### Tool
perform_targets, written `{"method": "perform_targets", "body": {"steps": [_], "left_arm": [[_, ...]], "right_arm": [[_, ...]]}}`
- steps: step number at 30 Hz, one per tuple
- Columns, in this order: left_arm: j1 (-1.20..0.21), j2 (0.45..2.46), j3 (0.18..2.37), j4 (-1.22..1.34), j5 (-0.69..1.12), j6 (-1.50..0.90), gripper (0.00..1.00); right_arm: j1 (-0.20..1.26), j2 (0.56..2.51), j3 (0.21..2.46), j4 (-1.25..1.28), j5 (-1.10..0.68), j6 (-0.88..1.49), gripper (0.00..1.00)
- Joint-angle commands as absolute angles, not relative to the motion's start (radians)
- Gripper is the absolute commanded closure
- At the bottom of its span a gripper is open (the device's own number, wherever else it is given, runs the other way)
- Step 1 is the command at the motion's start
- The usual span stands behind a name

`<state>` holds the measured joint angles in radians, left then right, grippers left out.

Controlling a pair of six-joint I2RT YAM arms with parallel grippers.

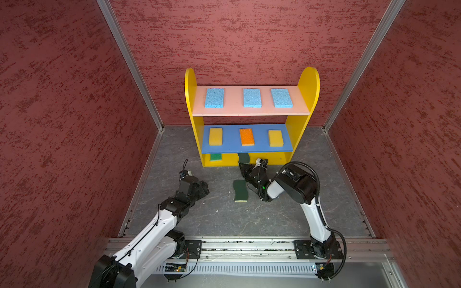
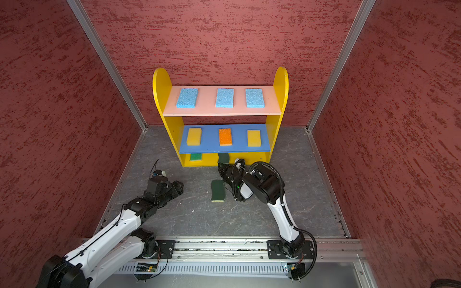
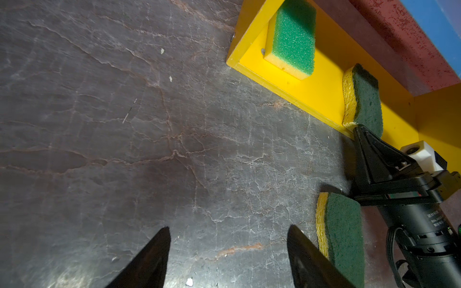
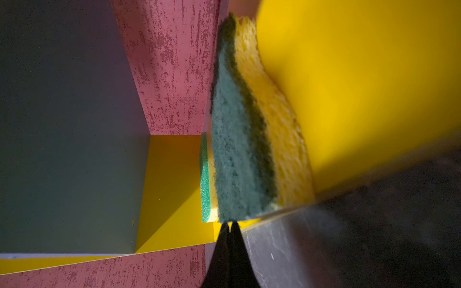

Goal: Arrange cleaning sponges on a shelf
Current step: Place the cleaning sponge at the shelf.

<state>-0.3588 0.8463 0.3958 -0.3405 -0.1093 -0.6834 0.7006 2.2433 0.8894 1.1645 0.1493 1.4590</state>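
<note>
The shelf (image 1: 308, 82) stands against the back wall. Three light blue sponges (image 1: 252, 98) lie on its pink top board. Two yellow ones (image 1: 215, 136) flank an orange-topped one (image 1: 246, 137) on the blue board. On the yellow base sit a bright green sponge (image 1: 215, 156) and a dark green wavy sponge (image 4: 237, 149). My right gripper (image 4: 229, 223) is shut, with its tips against that dark sponge's near end. Another dark green sponge (image 1: 240, 190) lies on the floor. My left gripper (image 3: 228, 227) is open and empty over the floor, left of that sponge (image 3: 344, 232).
Red textured walls (image 1: 62, 124) close in the left, right and back. An aluminium rail (image 1: 249, 246) carrying both arm bases runs along the front. The grey stone floor (image 1: 224, 219) lies between the rail and the shelf.
</note>
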Motion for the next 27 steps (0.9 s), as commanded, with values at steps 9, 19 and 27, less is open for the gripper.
{"method": "perform_targets", "body": {"steps": [9, 19, 27], "left_arm": [[-0.353, 0.864, 0.371, -0.318, -0.106, -0.694, 0.26], [-0.353, 0.866, 0.366, -0.316, -0.104, -0.7, 0.26], [-0.353, 0.877, 0.361, -0.31, -0.1, -0.704, 0.26]], "right_arm": [[0.699, 2.316, 0.906, 1.119, 0.197, 1.456, 1.0], [0.689, 2.333, 0.917, 1.118, 0.208, 1.47, 1.0], [0.666, 2.331, 0.904, 1.12, 0.214, 1.465, 1.0]]}}
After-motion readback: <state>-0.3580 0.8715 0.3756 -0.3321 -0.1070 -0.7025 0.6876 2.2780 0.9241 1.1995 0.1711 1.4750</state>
